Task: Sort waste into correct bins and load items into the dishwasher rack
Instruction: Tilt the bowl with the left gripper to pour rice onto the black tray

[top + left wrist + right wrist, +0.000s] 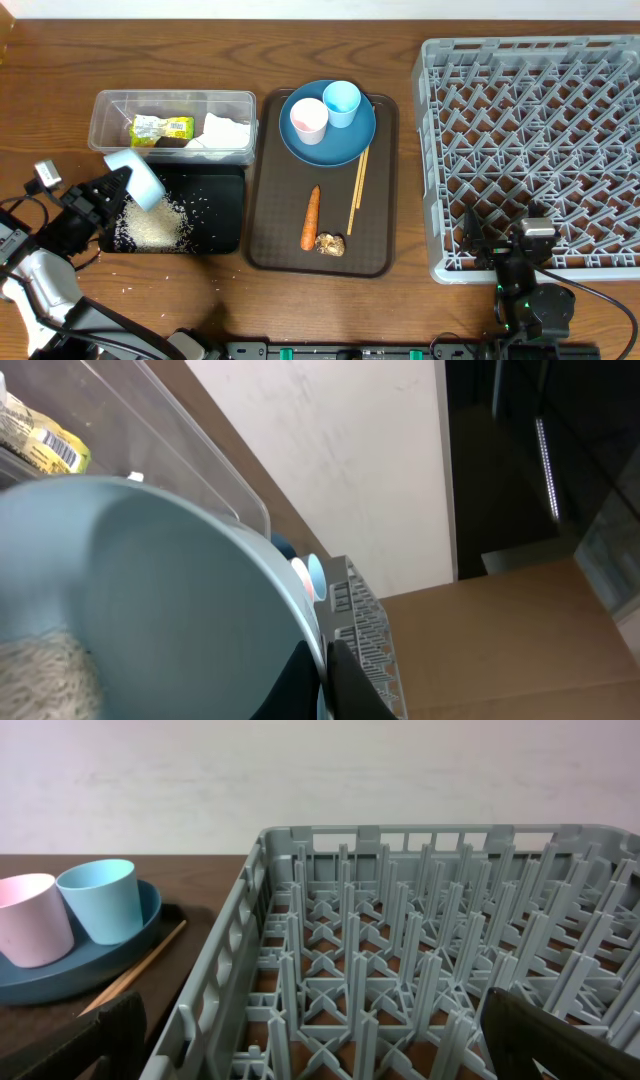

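You see the rack [530, 130] at frame right, the serving tray [280, 220] in the centre with the plate [335, 150] at its top, and the tub [110, 110] upper left, the shallow tray [220, 200] just below it.

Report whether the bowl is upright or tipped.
Tipped: the bowl, held by the left gripper, leans over the black tray; rice lies spilled beneath.
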Motion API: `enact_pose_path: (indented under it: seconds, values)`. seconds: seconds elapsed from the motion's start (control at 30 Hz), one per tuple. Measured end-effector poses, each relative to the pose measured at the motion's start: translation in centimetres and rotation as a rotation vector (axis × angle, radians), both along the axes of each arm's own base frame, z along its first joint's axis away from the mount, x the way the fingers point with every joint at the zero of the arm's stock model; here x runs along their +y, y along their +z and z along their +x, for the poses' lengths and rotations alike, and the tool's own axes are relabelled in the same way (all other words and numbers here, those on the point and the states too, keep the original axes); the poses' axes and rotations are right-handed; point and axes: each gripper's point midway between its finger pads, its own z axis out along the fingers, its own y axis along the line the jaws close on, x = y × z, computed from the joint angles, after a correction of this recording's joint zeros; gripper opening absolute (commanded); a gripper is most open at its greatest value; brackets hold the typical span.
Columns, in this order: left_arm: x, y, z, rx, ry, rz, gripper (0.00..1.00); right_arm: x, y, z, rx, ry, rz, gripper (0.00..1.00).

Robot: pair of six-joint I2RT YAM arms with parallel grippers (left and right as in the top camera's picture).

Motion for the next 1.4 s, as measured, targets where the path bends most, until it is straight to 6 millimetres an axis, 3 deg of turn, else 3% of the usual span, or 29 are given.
enact_pose_path:
  seconds: [1.4]
  values:
    - [0.60,-0.60,-0.03,0.058,0.022,-0.092,0.06,-0.01,0.00,0.00,0.000,0.000,0.000,0.99]
